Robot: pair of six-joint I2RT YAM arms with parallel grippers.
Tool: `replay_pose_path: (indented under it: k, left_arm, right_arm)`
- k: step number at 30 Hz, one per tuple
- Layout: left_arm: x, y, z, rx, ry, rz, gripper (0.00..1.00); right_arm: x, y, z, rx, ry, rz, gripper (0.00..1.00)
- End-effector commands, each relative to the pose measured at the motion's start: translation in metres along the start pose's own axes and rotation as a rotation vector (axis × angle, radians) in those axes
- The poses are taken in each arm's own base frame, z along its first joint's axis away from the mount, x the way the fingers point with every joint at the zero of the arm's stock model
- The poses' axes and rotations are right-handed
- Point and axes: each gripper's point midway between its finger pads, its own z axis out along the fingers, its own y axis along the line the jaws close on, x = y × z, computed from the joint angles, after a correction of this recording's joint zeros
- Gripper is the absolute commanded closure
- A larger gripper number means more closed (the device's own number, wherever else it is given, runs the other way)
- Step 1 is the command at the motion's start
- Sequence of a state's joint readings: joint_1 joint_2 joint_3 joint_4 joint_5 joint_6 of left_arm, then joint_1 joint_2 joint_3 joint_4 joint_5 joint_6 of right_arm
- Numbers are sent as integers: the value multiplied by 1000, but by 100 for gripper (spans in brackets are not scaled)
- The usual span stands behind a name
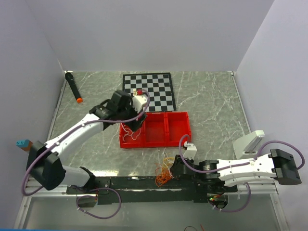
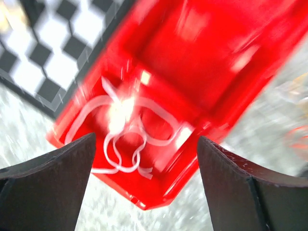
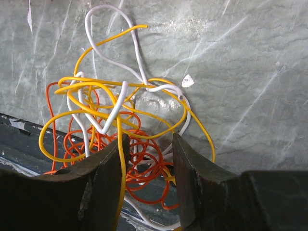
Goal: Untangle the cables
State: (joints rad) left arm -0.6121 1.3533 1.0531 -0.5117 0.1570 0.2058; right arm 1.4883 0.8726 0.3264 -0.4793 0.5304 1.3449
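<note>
The 2 dark fingers [image 3: 108,178] of the right hand [image 3: 150,144] fill the bottom of the right wrist view. They stand partly apart, straddling the lower part of the tangle of thin white, yellow-orange and red-orange cables [image 3: 110,120] without pinching any of it. 1 yellow strand drops straight down just inside the finger at 9 o'clock, and red-orange coils lie in the gap. White and yellow loops fan out toward 12 o'clock over the grey marbled table [image 3: 240,72].

From above, that tangle [image 1: 164,172] sits at 6 o'clock on the table [image 1: 211,106], touching the black base rail [image 1: 144,184], with the right hand [image 1: 177,166] just at its 3 o'clock side.

A red plastic tray with 3 compartments [image 1: 168,130] lies mid-table. A separate thin white cable [image 1: 129,131] lies curled in its compartment at the 9 o'clock end. The left hand [image 1: 134,118] hangs over that end. In the motion-blurred left wrist view its fingers [image 2: 53,178] are spread wide around nothing, the white cable [image 2: 125,144] looping on the tray floor [image 2: 192,72] below the gap.

A black-and-white chessboard [image 1: 149,89] lies just at 12 o'clock of the tray. A black marker with an orange tip [image 1: 73,86] lies at 10 o'clock, well apart from the tray.
</note>
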Motion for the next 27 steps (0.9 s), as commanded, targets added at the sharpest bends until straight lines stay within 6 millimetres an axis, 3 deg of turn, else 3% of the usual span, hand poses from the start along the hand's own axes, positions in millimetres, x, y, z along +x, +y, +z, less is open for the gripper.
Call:
replay_pose_path:
  k: [1,8,12,15,18,20,23,27]
  left_arm:
    - [-71,-25,-48,133,-202,-19,11]
    - [-75,-15,-32,90,-220,-15,25]
    - [-66,-61,-49,273,-231,83,33]
    - [-31,-109,-45,381,-163,200,32]
    - [2,-137,-35,465,-91,225,32]
    - [12,-150,-30,494,-58,262,31]
    - [8,-167,-25,524,-54,313,29]
    - [-4,-177,-13,551,-69,306,29]
  right_arm:
    - [-1,6,-1,-12,-8,-5,52]
    - [-4,10,-4,-17,-8,-3,52]
    - [-7,11,-8,-26,-13,-10,52]
    - [-11,17,-13,-45,-14,-28,53]
    - [-14,19,-18,-37,-9,-38,54]
    - [-15,17,-24,-22,0,-35,54]
    - [-18,18,-32,-34,-1,-17,55]
    - [-21,16,-39,-47,-2,11,64]
